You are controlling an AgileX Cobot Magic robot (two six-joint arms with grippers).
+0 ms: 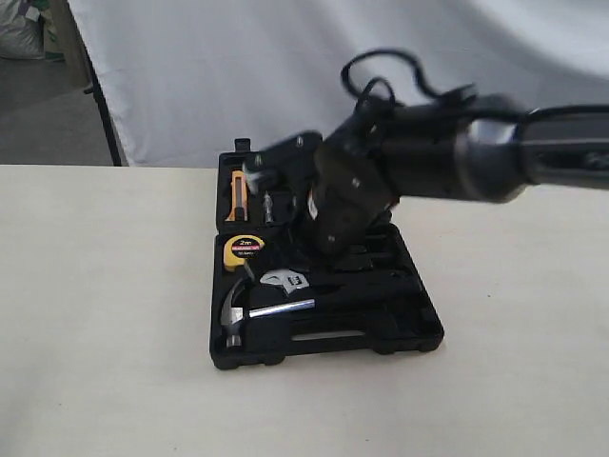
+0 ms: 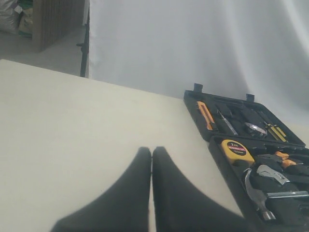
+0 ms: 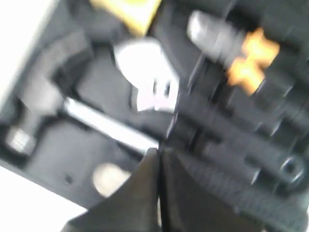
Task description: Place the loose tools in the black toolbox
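Observation:
The black toolbox lies open on the table, its lid half toward the backdrop. The claw hammer rests in its front left recess, steel shaft pointing right. Just behind it, the adjustable wrench lies in the box with its silver jaw showing. My right gripper is shut with nothing in it, hovering over the hammer shaft, near the wrench. Off to the box's left, my left gripper is shut and empty above bare table. The tape roll is not visible in any view.
The yellow tape measure and orange-handled pliers sit in the box. An orange-handled knife and small bits fill the lid. My right arm reaches in from the right over the box. A white backdrop hangs behind the table.

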